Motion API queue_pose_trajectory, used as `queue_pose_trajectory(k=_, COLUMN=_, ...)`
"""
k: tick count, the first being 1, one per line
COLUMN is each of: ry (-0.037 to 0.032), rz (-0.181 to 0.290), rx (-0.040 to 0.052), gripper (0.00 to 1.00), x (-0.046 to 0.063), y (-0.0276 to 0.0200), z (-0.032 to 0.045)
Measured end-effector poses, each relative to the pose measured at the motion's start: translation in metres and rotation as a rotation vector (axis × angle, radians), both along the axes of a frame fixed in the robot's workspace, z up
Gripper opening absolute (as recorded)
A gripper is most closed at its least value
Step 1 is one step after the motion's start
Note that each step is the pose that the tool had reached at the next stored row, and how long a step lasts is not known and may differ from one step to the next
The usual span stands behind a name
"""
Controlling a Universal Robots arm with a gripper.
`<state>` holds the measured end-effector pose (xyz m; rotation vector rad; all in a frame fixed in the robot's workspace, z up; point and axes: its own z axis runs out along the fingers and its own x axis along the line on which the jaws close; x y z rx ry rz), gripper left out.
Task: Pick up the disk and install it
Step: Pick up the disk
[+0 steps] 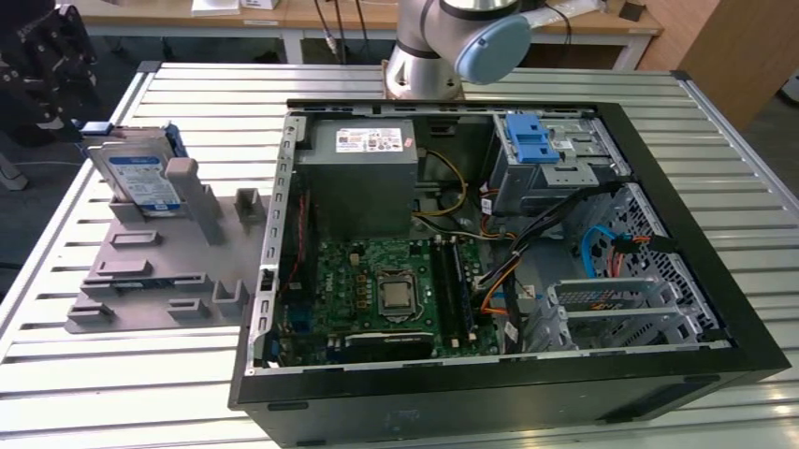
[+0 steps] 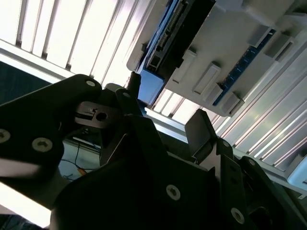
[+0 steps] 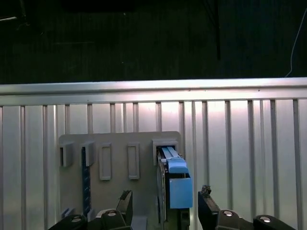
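1. In the first wrist view my tool (image 3: 165,194) is spread wide and holds nothing. Its 2 fingers (image 3: 125,199) sit on either side of the disk (image 3: 178,189), each with a clear gap to it. The disk lies straight ahead of the tool, between the fingers. I see it edge-on: the thin edge runs across the line from one finger to the other, so its 2 flat faces look toward the pads. The blue carrier caps the near edge, and the disk stands in a slot of the grey holder (image 3: 120,143) on the slatted counter (image 3: 240,124).

2. In the second wrist view the dark fingers (image 2: 192,122) are apart and touch nothing. The disk (image 2: 168,43) is just beyond their tips. Its dark connector edge and a corner of the blue carrier show, and the pale holder (image 2: 230,43) is right beside it.

3. In the exterior view the disk (image 1: 140,178) stands on edge in the holder (image 1: 138,281), with its long axis up and leaning a little.
   - Its body is silver with a blue-and-white label on the broad face, and blue plastic frames it.
   - It sits at the exterior view's left of the open computer case (image 1: 500,398), well apart from the grey cage (image 1: 587,168) with the blue latch inside that case.
   - I judge the pick not yet made: the disk rests in its slot and my tool is not closed on it.
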<state>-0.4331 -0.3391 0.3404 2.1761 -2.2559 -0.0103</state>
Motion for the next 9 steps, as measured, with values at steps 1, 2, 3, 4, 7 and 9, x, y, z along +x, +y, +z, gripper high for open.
queue_pose_trajectory(k=1, ry=-0.0011, rz=0.0, rx=-0.0001, gripper=0.65, x=-0.0006, y=0.0007, z=-0.0015)
queue_pose_trajectory(k=2, ry=-0.0018, rz=0.001, rx=0.0, gripper=0.65, x=-0.0008, y=0.0018, z=-0.0028)
queue_pose_trajectory(k=3, ry=-0.002, rz=0.002, rx=-0.0002, gripper=0.65, x=-0.0009, y=0.0032, z=-0.0038)
queue_pose_trajectory(k=4, ry=-0.0022, rz=0.002, rx=-0.0001, gripper=0.65, x=-0.001, y=0.0046, z=-0.0049)
queue_pose_trajectory(k=7, ry=-0.0026, rz=0.002, rx=0.0, gripper=0.65, x=-0.001, y=0.0059, z=-0.0084)
queue_pose_trajectory(k=9, ry=-0.0025, rz=0.002, rx=0.0, gripper=0.65, x=-0.001, y=0.0063, z=-0.0111)
